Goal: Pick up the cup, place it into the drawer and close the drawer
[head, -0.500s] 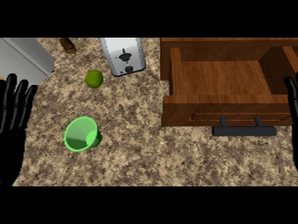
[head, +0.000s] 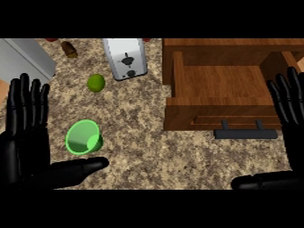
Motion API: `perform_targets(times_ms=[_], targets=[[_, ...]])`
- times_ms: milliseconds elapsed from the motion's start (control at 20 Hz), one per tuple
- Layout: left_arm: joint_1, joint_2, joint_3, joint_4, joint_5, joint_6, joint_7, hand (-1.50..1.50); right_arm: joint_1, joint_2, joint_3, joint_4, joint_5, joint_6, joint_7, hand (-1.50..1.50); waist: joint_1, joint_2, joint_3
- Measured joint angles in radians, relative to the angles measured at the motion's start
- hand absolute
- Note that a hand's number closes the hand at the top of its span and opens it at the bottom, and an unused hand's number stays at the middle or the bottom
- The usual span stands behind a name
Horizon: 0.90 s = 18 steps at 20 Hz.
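Cup [head: 83,138] stands upright on worktop [head: 154,151], beside left hand [head: 24,147], which has moved in w/ fingers straight, holding nothing. Right hand [head: 297,120] likewise open by drawer [head: 220,89]; grasp not yet begun.

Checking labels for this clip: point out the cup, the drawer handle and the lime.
cup [head: 83,138], head view, on its inner wall
drawer handle [head: 245,133], head view, middle of the black bar
lime [head: 96,83], head view, centre of its skin
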Motion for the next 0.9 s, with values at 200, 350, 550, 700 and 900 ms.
perform_targets(times_ms=[200,350,550,700,900], targets=[[-0.036,-0.008,-0.051,0.07,0.017,0.1,-0.025,-1.5,-0.007,0.011,0.021,0.006,-0.002,0.003,0.024,-1.5,0.0,-0.002,-0.001],[-0.042,-0.011,-0.067,0.05,0.004,0.124,0.006,-1.5,-0.007,0.016,0.027,0.009,0.006,0.006,0.024,-1.5,0.001,-0.003,-0.001],[-0.083,-0.01,-0.055,0.076,0.014,0.147,0.022,-1.5,-0.013,0.022,0.028,0.029,0.008,0.013,0.004,-1.5,0.001,-0.003,-0.001],[-0.076,-0.012,-0.08,0.07,0.004,0.175,0.028,-1.5,-0.03,0.034,0.036,0.043,0.02,0.002,0.005,-1.5,0.002,-0.003,-0.001],[-0.091,-0.012,-0.072,0.082,0.005,0.191,0.043,-1.5,-0.034,0.017,0.001,0.06,-0.015,0.028,-0.004,-1.5,0.002,-0.004,-0.001]])
